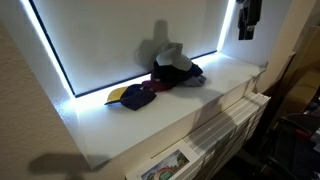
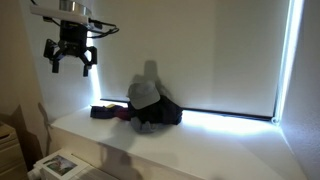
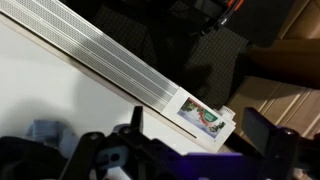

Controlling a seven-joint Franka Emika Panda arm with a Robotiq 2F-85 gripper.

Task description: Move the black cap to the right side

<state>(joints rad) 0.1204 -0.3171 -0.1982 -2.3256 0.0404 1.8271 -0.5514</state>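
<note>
In an exterior view the black cap lies on the counter at the edge of the pile, its yellow brim underside showing. In an exterior view the hand hangs high, fingers spread and empty, likely clear for a descent. In the wrist view the cap cannot be made out.

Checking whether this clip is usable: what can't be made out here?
1. Black cap: small and dark at the edge of the pile in an exterior view. Its yellow brim shows, and the crown outline is clear.
2. Gripper: open, but dark and cut by the top edge in an exterior view.
3. Wrist view: blue-grey blur, partly hidden by the gripper. Cannot tell whether it is a cap.
</note>
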